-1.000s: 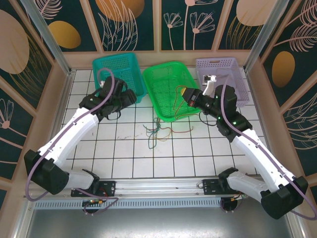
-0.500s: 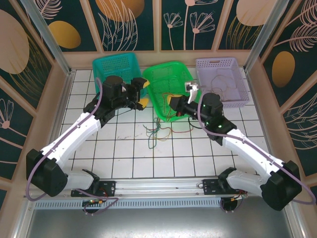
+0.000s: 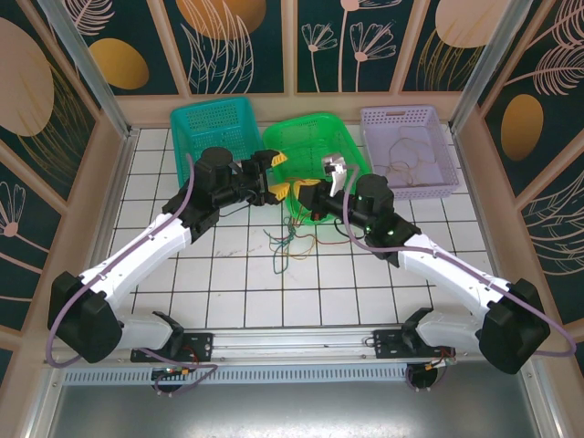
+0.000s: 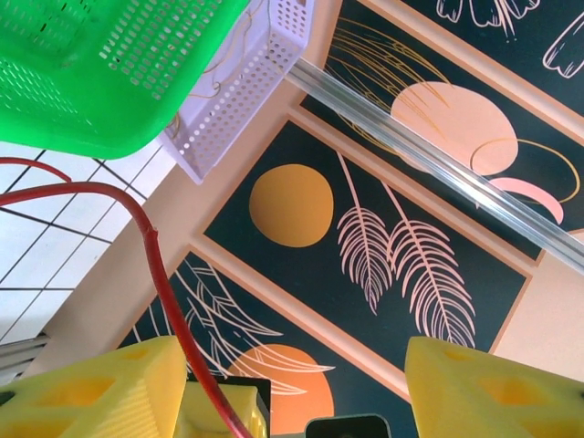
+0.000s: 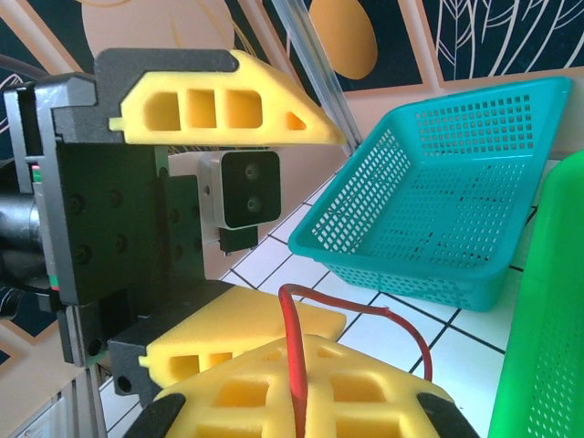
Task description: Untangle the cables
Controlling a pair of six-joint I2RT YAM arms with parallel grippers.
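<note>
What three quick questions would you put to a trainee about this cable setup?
1. True or false: the left pincer is clamped shut.
2. What colour is the middle basket: A teal, B green, C purple?
3. Fill in: the right pincer grips a ___ cable.
Key: 1 false, it stands open; 2 B; 3 red.

The right jaws pinch a red cable (image 5: 294, 358) opposite the gaping left jaws.
</note>
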